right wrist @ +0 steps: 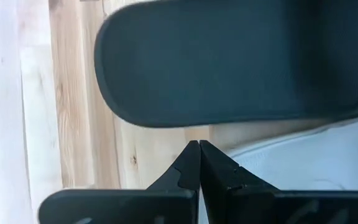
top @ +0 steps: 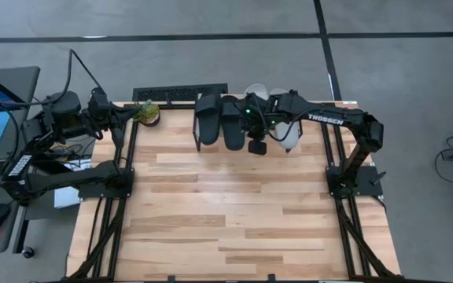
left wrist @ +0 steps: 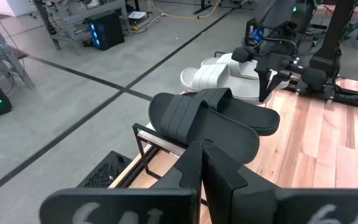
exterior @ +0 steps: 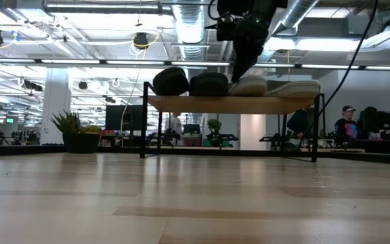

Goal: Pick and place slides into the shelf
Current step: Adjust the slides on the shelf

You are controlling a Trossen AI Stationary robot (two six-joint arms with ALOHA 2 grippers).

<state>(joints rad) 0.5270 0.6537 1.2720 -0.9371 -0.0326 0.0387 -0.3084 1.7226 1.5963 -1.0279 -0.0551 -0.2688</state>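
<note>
Already all four slides are sitting on the shelf, black pair beside the grey pair. Jaws pressed together, the right gripper is hovering close above them; lifting carelessly could be knocking a grey slide off.

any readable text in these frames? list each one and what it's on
"TROSSEN": white letters on the right arm's forearm link, high view.
Pale marks on the left gripper's body, left wrist view: too blurred to read.
Pale marks on the right gripper's body, right wrist view: also too blurred.
Nothing legible on the slides, the shelf or the room behind.
</note>
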